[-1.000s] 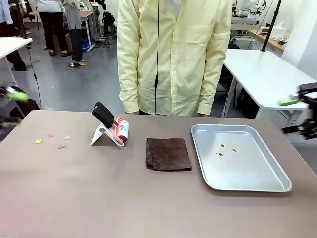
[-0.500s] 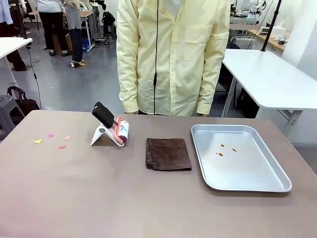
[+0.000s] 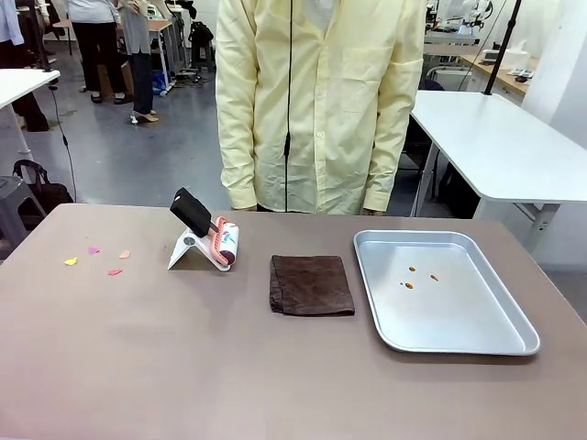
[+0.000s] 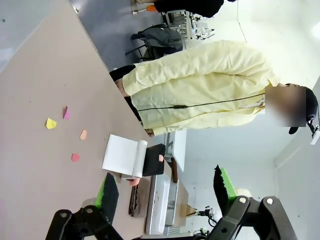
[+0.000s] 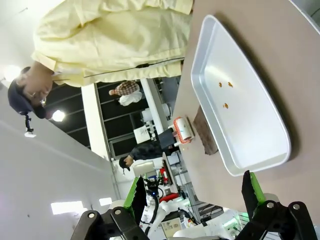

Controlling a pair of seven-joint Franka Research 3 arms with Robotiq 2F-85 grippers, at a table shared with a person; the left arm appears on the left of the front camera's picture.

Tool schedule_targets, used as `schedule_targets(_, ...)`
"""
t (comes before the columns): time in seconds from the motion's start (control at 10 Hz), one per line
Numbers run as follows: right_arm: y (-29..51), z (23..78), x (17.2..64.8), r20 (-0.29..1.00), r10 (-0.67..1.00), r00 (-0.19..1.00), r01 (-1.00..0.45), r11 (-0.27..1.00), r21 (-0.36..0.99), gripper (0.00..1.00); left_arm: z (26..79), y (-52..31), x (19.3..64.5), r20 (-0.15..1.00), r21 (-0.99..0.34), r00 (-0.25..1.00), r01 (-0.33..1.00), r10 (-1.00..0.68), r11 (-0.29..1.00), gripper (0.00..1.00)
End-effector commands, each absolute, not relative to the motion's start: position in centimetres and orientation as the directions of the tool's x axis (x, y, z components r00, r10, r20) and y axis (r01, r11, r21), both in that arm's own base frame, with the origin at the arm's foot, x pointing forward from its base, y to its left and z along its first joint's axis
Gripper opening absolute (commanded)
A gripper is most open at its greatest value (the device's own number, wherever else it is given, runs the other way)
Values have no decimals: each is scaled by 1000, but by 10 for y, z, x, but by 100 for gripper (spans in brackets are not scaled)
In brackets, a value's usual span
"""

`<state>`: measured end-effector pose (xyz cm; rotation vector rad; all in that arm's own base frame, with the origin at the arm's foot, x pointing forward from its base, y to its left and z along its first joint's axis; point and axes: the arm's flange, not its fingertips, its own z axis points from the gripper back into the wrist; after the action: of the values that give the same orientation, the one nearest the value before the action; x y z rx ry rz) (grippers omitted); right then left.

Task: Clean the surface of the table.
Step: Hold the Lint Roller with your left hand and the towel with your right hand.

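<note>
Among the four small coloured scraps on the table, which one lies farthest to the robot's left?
The yellow scrap; the pink, orange and red ones lie nearer the lint roller.

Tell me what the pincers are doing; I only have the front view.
Observer: The left pincer is open and empty, seen from the left wrist.
Operator: What does it face?
Observer: Coloured paper scraps on the table.
Operator: And the right one?
Observer: The right pincer is open too, empty, facing the silver tray with three small brown bits in it.
</note>
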<state>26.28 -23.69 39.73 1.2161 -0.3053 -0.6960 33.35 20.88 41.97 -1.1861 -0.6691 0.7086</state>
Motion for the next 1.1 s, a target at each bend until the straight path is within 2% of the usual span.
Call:
schedule_targets(0.0, -235, 405, 261, -145, -634, 760, 316, 166, 934, 100, 418, 213, 329, 85, -970, 614, -130, 785, 206, 100)
schedule_targets(0.2, -236, 398, 263, -143, -634, 760, 322, 177, 930, 100, 419, 210, 333, 89, -967, 610, -137, 787, 215, 100)
schedule_targets(0.3, -216, 414, 274, -95, -639, 763, 337, 268, 903, 100, 432, 203, 342, 132, -943, 632, -157, 763, 293, 100)
schedule_targets(0.6, -134, 478, 326, 130, -495, 859, 199, 558, 806, 100, 482, 135, 399, 237, -836, 759, -159, 607, 525, 100)
schedule_targets(0.7, -103, 493, 341, 176, -441, 880, 151, 611, 777, 100, 495, 111, 411, 274, -811, 794, -113, 543, 574, 100)
schedule_targets(0.9, -30, 508, 366, 210, -346, 915, 88, 676, 732, 100, 510, 63, 433, 331, -715, 838, -77, 434, 694, 100)
schedule_targets(1.0, 22, 508, 380, 174, -305, 937, 86, 680, 728, 100, 510, 38, 448, 334, -673, 858, -72, 390, 736, 100)
